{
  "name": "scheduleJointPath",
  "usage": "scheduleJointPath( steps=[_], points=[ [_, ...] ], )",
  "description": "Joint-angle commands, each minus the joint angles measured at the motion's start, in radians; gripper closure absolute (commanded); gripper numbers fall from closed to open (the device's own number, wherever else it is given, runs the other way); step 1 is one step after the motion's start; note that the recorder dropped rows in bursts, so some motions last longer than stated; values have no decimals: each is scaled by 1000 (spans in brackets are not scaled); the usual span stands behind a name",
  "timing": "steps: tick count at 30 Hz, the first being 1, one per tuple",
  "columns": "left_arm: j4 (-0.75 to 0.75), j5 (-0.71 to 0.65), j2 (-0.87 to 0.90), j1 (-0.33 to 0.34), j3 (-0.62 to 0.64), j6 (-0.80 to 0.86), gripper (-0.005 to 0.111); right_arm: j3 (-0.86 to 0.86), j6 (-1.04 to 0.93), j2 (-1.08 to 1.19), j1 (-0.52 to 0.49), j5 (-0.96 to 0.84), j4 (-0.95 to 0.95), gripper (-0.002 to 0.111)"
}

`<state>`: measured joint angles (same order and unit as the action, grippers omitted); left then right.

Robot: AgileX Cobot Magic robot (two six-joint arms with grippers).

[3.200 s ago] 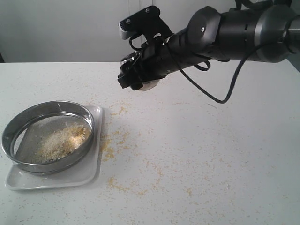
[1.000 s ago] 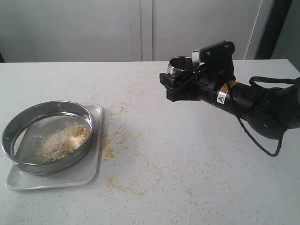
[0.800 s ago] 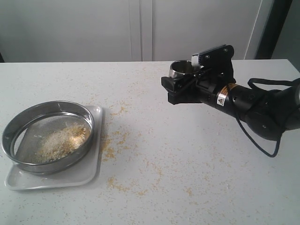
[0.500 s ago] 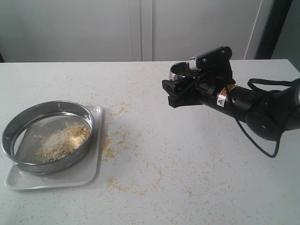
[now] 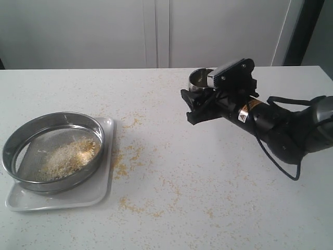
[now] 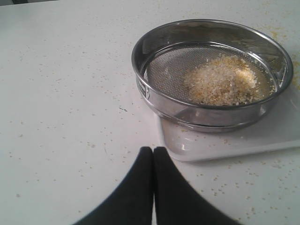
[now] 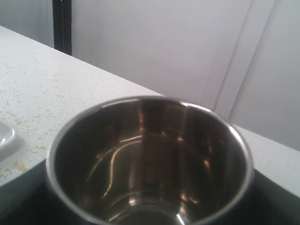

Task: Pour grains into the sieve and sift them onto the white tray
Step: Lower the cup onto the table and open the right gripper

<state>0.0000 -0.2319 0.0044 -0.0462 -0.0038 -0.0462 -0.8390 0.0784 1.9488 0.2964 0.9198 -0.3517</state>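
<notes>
Evidently pour done: grains (image 6: 220,79) heaped in sieve (image 6: 211,115) on white tray (image 6: 225,143). Right gripper (image 5: 195,98) grasps empty steel cup (image 7: 150,154); left gripper (image 6: 153,154) clenched, holding nothing. Step 2 likely: park cup, grip sieve rim, shake.

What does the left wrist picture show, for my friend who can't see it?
A round steel sieve with a heap of grains in it sits on a white tray, on a white table sprinkled with stray bits. The black pincer is shut and empty, pointing toward the sieve from close by.
</notes>
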Motion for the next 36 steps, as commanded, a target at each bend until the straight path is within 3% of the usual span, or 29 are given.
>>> scheduleJointPath(
  steps=[1,8,36],
  points=[
    [0,0,-4,5,4,0,107,2,-10,63,-9,84,50,108],
    [0,0,-4,5,4,0,107,2,-6,150,-9,64,321,108],
    [0,0,-4,5,4,0,107,-107,-14,313,-9,62,475,108]
  ],
)
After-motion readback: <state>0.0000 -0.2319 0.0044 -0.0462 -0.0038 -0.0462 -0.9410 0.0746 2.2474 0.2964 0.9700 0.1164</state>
